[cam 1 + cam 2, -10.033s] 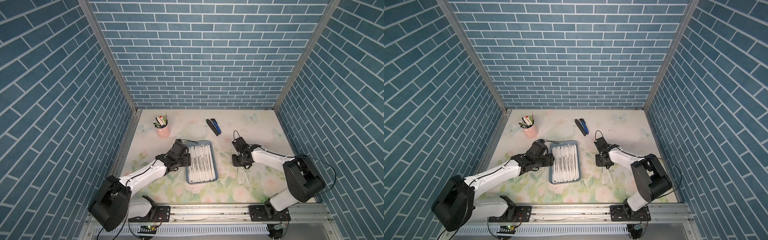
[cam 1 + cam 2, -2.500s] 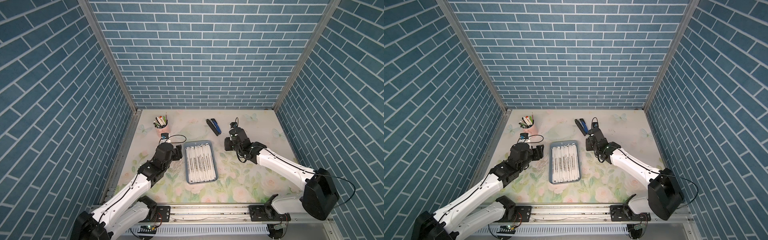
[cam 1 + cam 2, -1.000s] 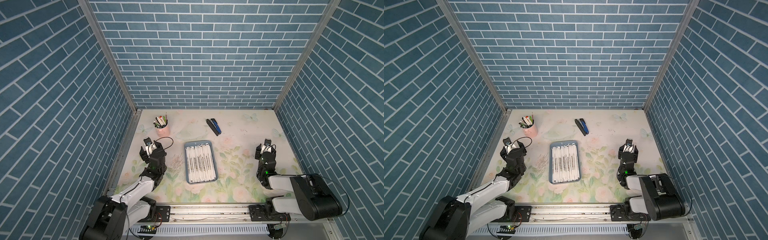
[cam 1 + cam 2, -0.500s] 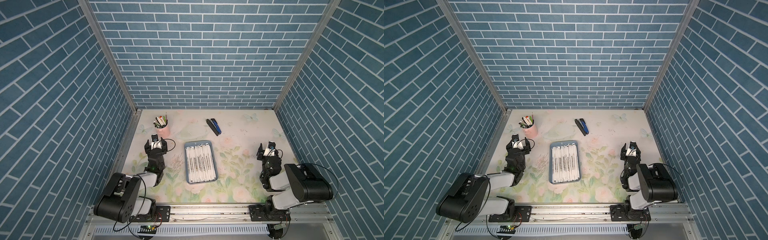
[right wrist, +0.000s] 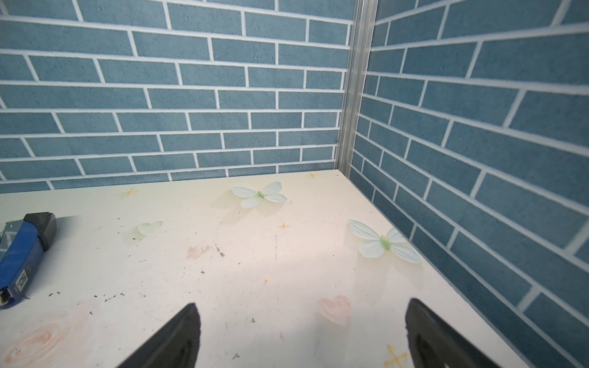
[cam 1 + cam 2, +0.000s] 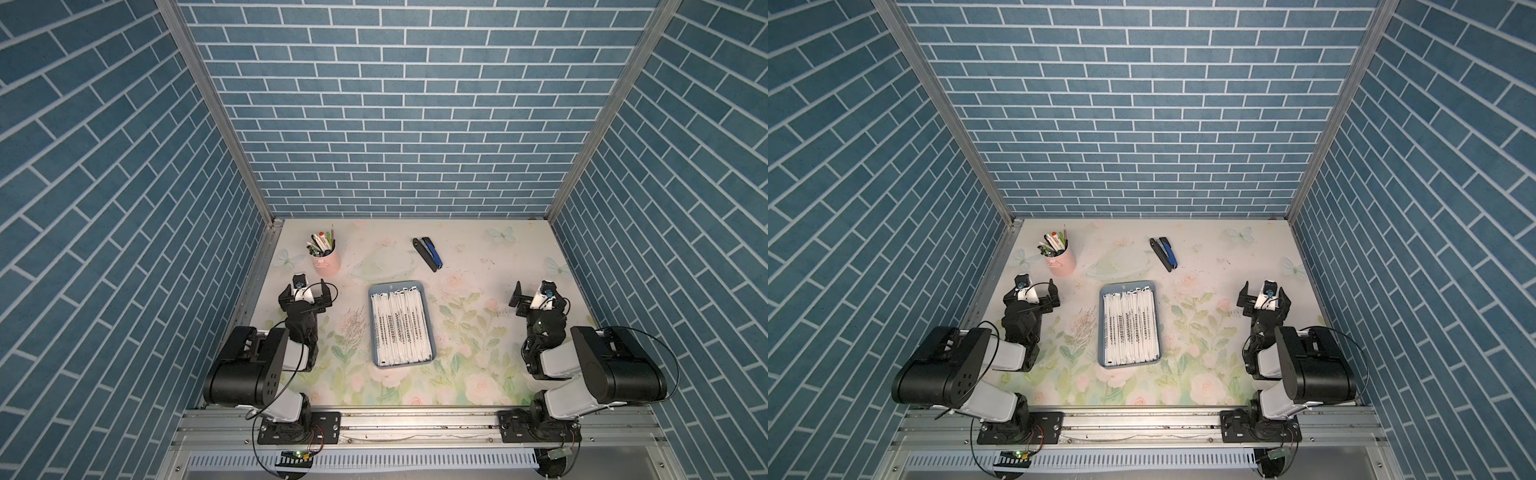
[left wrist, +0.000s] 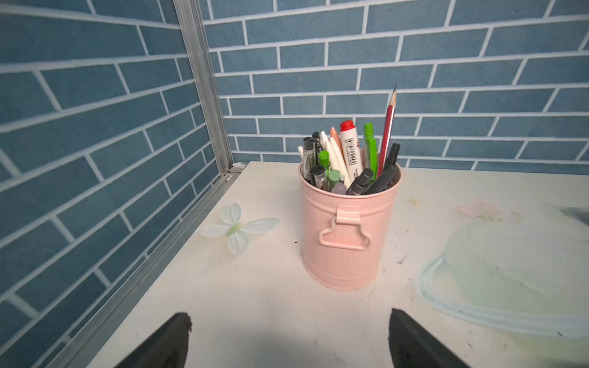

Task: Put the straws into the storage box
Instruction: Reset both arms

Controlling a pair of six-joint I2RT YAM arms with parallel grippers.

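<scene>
Blue-grey storage box (image 6: 405, 365) mid-table, packed with white straws (image 6: 400, 328) lying lengthwise; none loose on mat (image 6: 469, 266). Spread wide, empty: left gripper (image 6: 306, 295), right gripper (image 6: 538, 299), pulled back from box sides to own bases, well apart from box. Looks finished; nothing left to fetch.

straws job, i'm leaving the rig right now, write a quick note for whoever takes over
Left gripper: open, empty, just short of the pink cup.
Right gripper: open, empty, over bare table on its own side.
Straws: lying side by side in the storage box, mid-table.
Done: no straw shows outside the box in any view, so loading looks finished.
Left: probably nothing; just check the spots the arms hide.
</scene>
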